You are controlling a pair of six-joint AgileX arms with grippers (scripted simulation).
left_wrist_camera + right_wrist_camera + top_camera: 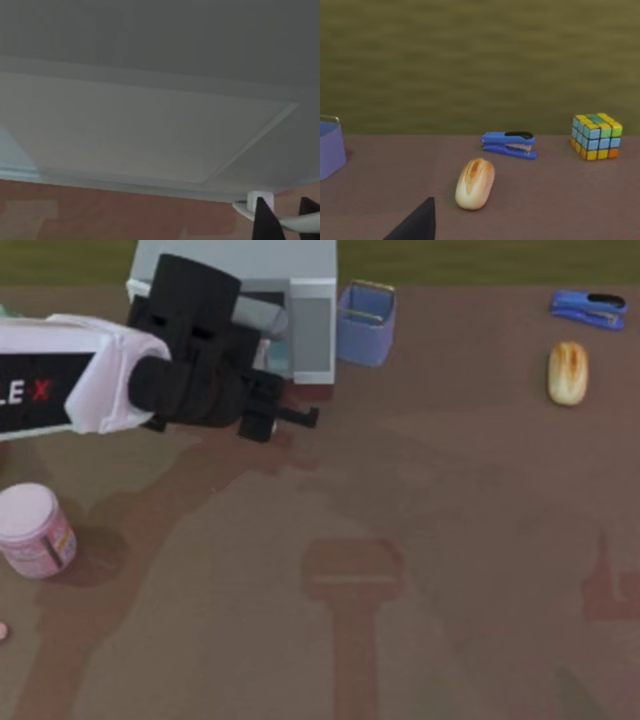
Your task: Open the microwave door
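Note:
The silver-grey microwave (250, 260) stands at the back left of the table, its control panel strip (312, 332) on the right of its front. My left arm reaches across its front and hides most of the microwave door (262, 308). In the left wrist view the door (150, 130) fills the picture as a flat grey framed panel. My left gripper (290, 418) (285, 215) is shut on the door's white curved handle (245, 207), which runs between its dark fingers (262, 222). My right gripper (462, 232) is parked off the top view, open, with one finger (420, 225) showing.
A blue-purple square bin (367, 322) stands just right of the microwave. A blue stapler (588, 308) and a bread roll (567, 372) lie at the back right, with a colour cube (596, 136) beyond them. A pink jar (35, 530) sits at the left edge.

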